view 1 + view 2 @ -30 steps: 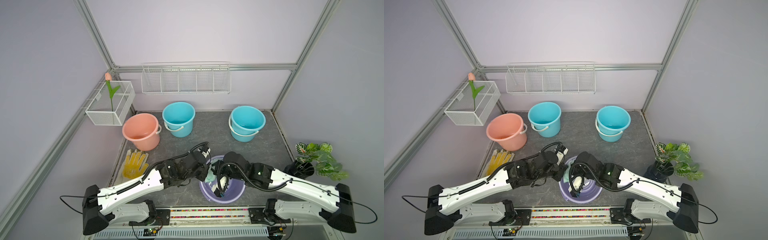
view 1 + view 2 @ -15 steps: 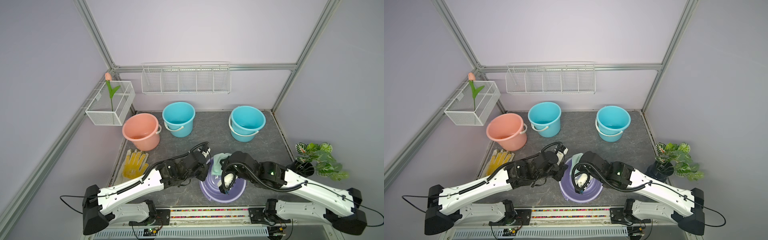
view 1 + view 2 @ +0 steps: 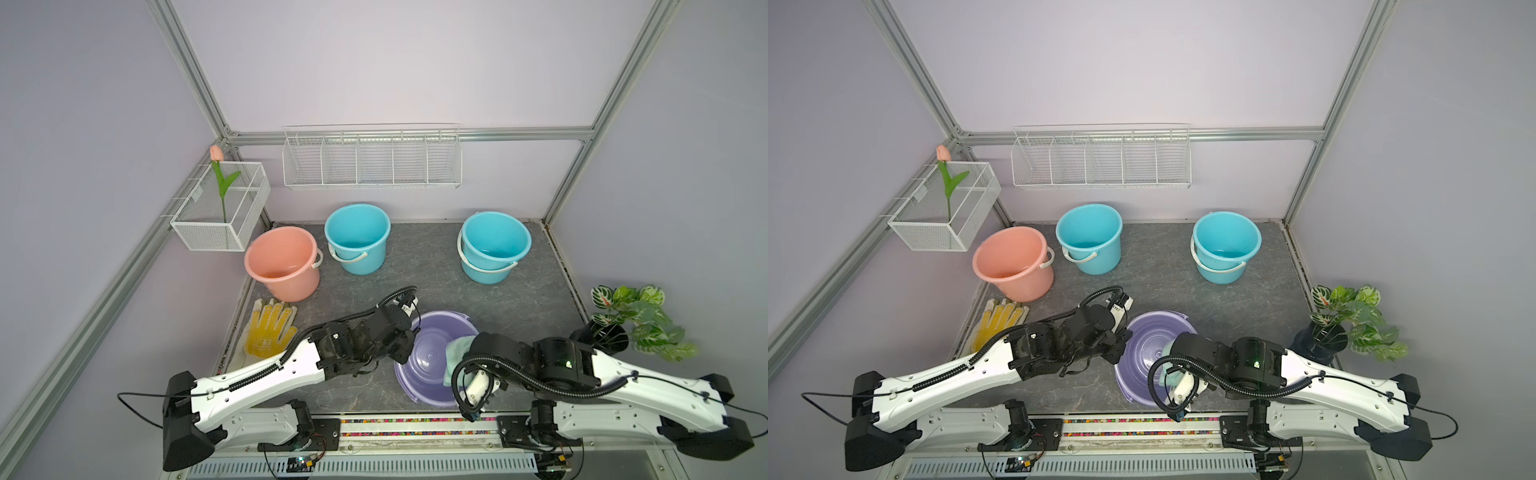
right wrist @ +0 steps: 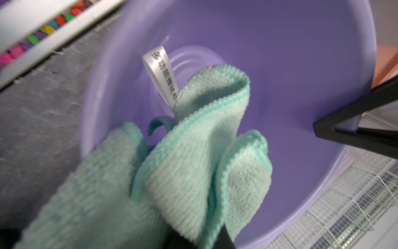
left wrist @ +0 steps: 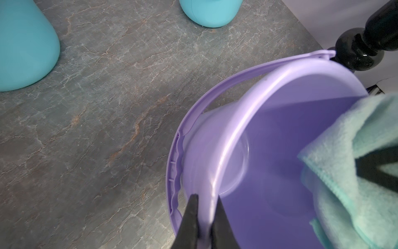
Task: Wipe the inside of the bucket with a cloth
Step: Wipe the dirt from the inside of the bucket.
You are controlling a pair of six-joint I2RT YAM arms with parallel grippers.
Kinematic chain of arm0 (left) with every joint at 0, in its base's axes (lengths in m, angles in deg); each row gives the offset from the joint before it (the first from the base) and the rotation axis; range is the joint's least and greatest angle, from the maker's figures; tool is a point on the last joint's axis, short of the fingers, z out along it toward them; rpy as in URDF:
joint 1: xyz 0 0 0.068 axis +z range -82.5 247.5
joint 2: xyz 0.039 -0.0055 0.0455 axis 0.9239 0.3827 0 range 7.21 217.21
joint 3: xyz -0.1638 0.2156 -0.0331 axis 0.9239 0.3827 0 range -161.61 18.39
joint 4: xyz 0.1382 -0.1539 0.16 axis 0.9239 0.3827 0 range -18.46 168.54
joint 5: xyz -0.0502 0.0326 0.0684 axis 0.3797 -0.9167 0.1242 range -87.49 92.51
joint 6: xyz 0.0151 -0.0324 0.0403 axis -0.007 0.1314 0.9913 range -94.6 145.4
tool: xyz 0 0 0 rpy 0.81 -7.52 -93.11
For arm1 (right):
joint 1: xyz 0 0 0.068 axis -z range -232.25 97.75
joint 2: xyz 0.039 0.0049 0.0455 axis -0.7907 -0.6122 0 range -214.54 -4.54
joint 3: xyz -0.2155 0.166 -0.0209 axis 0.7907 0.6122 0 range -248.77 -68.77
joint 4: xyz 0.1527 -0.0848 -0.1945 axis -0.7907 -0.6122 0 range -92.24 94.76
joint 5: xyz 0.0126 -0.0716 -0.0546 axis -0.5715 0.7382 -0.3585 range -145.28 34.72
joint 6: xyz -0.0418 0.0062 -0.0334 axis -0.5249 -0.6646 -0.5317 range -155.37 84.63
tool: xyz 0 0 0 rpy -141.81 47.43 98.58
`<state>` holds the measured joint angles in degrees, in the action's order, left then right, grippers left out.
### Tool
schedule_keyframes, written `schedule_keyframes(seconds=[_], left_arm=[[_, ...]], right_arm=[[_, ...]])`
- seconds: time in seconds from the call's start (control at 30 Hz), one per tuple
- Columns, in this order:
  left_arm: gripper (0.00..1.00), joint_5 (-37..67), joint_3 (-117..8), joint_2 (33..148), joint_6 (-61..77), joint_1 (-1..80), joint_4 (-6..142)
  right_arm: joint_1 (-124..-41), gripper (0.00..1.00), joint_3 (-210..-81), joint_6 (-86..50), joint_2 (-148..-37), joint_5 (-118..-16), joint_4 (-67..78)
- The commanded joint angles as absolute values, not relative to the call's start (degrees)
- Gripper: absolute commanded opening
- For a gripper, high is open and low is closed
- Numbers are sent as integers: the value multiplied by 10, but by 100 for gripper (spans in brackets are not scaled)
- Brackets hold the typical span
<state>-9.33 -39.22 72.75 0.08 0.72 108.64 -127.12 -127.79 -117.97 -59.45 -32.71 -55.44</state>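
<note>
Pinches rim of purple bucket (image 3: pixel 432 361) w/ left gripper (image 5: pixel 206 197), jaws nearly together, one inside & one outside the wall. Clamps bunched mint cloth (image 4: pixel 193 155) in right gripper (image 4: pixel 201 239), jaws tight on fabric. Holds cloth inside bucket, against inner wall; white label (image 4: pixel 160 73) dangling toward bucket bottom.

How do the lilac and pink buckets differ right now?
The left claw clamps the rim of the lilac plastic bucket; the salmon-pink plastic bucket stands untouched. The lilac one holds the mint-green microfibre cloth; the pink one shows none. Both have handles.
</note>
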Motion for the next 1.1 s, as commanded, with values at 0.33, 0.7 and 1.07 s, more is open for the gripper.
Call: schedule_keyframes(seconds=[0.33, 0.7, 1.07], left_arm=[[0, -119, -407, 712, -16, 6, 1072], [0, -102, -405, 714, -24, 6, 1065], [0, -92, -395, 708, -28, 6, 1066]], right_arm=[[-1328, 7, -1206, -981, -623, -568, -393], [-1329, 7, -1163, -1022, -723, -424, -76], [-1286, 7, -1243, -1184, -739, -359, -134]])
